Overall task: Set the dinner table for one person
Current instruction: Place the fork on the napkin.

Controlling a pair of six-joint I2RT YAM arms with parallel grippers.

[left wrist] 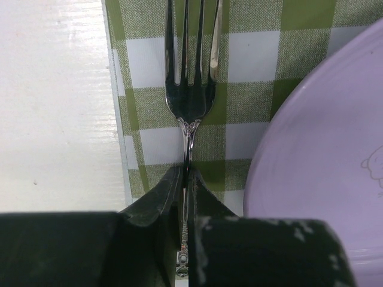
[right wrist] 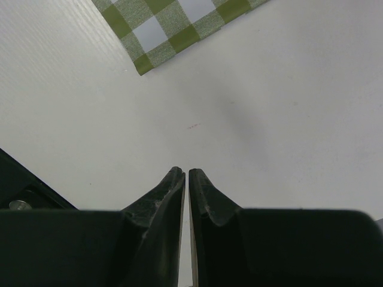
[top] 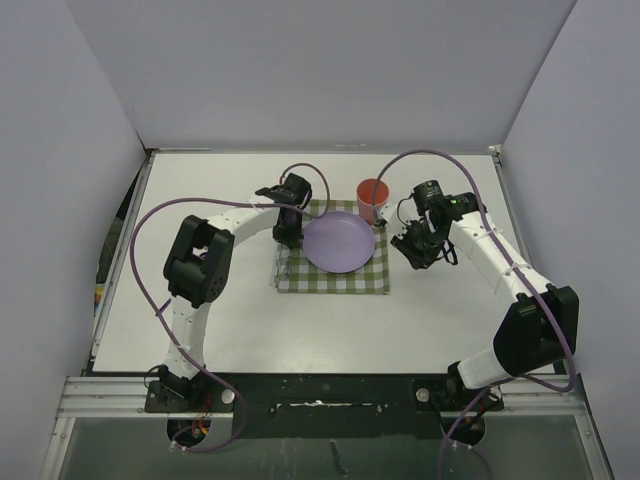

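Observation:
The dinner table (top: 300,330) is a large white top. On it lies a green-and-white checked cloth (top: 335,280) bearing a purple plate (top: 340,242). My left gripper (top: 286,240) hovers at the cloth's left side, just left of the plate. In the left wrist view the left gripper (left wrist: 185,170) is shut on the handle of a silver fork (left wrist: 190,95); the tines point away over the cloth (left wrist: 251,101), beside the plate (left wrist: 323,149). My right gripper (top: 412,255) is over bare table right of the cloth. In its wrist view the right gripper (right wrist: 187,171) is slightly open with nothing between its fingers.
A red cup (top: 373,197) stands behind the plate's right side, close to the right arm's wrist. The cloth's corner (right wrist: 179,30) shows ahead of the right gripper. Grey walls enclose the table on three sides. A dark metal part (right wrist: 18,191) sits at the right wrist view's lower left.

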